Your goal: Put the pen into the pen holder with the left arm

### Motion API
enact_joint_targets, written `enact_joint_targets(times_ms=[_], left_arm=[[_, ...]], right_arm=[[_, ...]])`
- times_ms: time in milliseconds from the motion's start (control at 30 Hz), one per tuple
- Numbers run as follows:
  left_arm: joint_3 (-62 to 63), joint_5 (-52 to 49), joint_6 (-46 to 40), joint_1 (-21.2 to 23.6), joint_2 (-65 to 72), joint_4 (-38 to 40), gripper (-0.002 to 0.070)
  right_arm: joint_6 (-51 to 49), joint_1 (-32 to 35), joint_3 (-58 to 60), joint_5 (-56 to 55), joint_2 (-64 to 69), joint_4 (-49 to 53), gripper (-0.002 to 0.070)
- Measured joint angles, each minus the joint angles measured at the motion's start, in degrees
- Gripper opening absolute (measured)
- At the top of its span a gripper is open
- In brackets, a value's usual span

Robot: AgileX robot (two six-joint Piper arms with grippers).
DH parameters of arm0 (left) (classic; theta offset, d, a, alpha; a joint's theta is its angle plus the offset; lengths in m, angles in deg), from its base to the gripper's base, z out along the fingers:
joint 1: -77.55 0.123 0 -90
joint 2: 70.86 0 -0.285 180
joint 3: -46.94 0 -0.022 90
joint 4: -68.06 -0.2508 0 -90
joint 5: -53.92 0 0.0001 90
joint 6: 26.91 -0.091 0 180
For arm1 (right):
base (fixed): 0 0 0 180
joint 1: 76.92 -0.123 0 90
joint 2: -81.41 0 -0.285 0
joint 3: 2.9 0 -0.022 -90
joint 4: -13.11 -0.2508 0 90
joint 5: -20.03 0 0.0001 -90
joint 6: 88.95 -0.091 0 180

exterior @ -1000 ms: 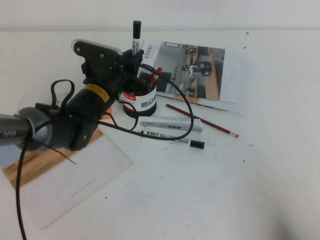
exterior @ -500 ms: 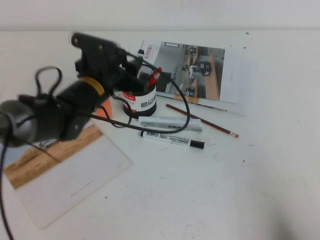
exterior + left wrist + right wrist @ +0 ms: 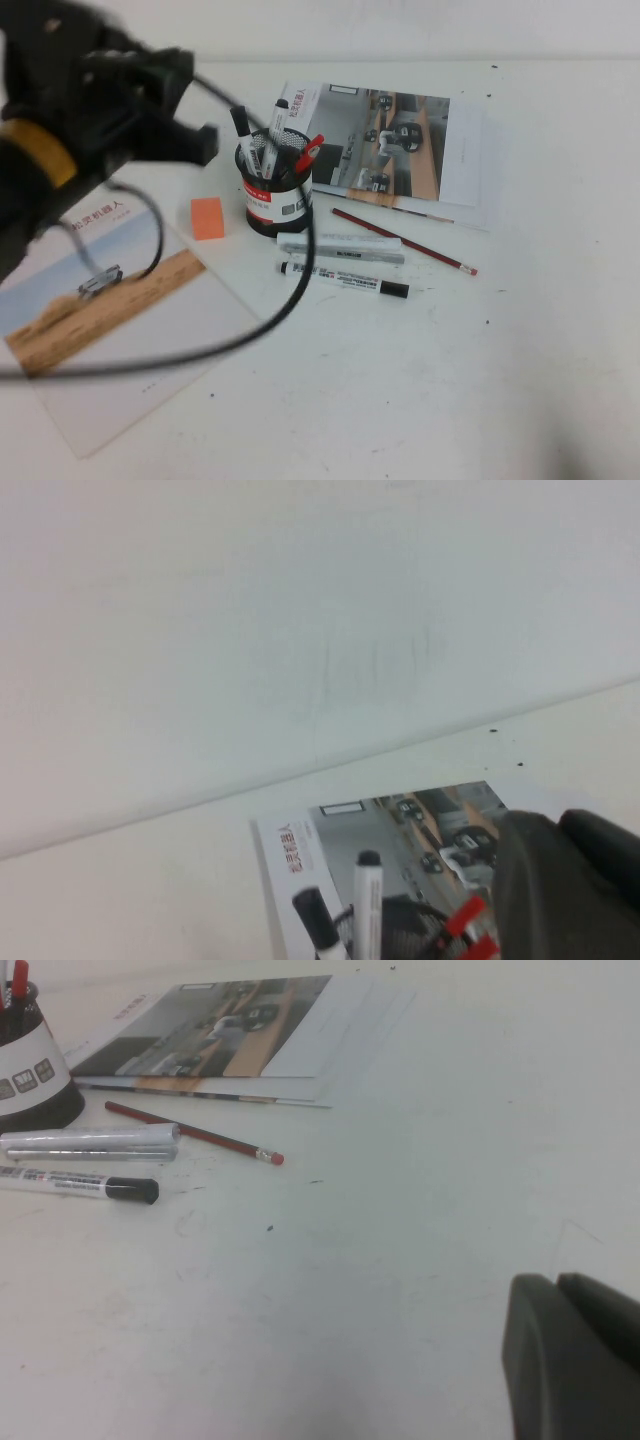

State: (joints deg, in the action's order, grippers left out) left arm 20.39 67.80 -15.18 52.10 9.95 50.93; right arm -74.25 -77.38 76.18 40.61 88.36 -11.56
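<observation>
Nearest you the right gripper (image 3: 575, 1355) sits low over bare table with jaws together, then the look-alike marker (image 3: 345, 279) with unreadable print, then the pen (image 3: 277, 122) standing in the pen holder (image 3: 273, 190), near but clear of the left gripper (image 3: 195, 140), grip undiscernible.

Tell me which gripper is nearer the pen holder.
Left. The left gripper hangs raised just to the robot's left of the pen holder, clear of it. The right gripper sits low over bare table well off to the holder's right, outside the high view.
</observation>
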Motion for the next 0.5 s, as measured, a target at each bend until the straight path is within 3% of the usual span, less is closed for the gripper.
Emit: enact_joint_targets(times_ms=[233,500], left_arm=[[-12.01,-0.24,1.19,0.0,-11.44,0.0,0.0001],[-16.32,-3.77,1.9,0.0,-12.81,-0.23,0.0001]], right_arm=[[0.0,0.0,0.0,0.0,0.0,0.0,-0.0022],[0.0,0.0,0.0,0.0,0.0,0.0,-0.0022]])
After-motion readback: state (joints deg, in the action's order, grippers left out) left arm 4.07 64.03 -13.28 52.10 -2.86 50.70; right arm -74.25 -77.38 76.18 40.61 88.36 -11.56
